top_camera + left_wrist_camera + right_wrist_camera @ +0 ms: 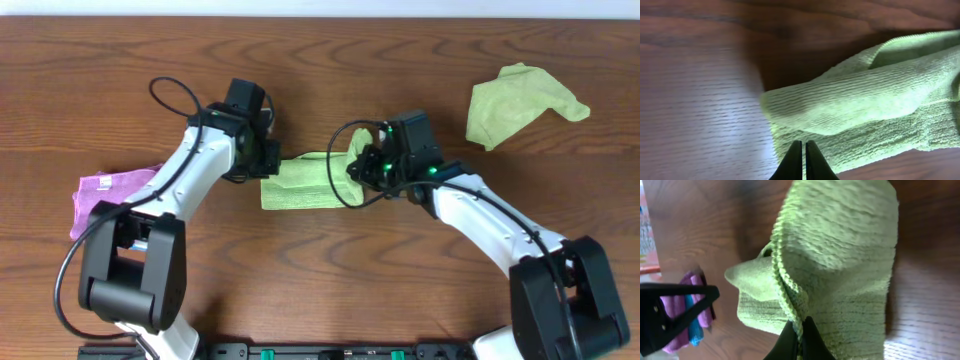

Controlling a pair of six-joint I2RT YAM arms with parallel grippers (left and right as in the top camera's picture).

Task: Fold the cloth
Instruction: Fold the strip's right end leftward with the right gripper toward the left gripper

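Observation:
A light green cloth (298, 183) lies partly folded on the wooden table between the two arms. My right gripper (357, 167) is shut on its right edge and lifts a fold; the right wrist view shows the cloth's (840, 255) hem pinched between the fingers (800, 325). My left gripper (263, 160) is at the cloth's left end. In the left wrist view its fingers (803, 146) are shut with nothing seen between them, tips just over the cloth's (865, 105) near edge.
A second green cloth (520, 103) lies crumpled at the back right. A folded purple cloth (105, 195) lies at the left, and shows in the right wrist view (690, 315) with something blue. Black cables loop over both arms.

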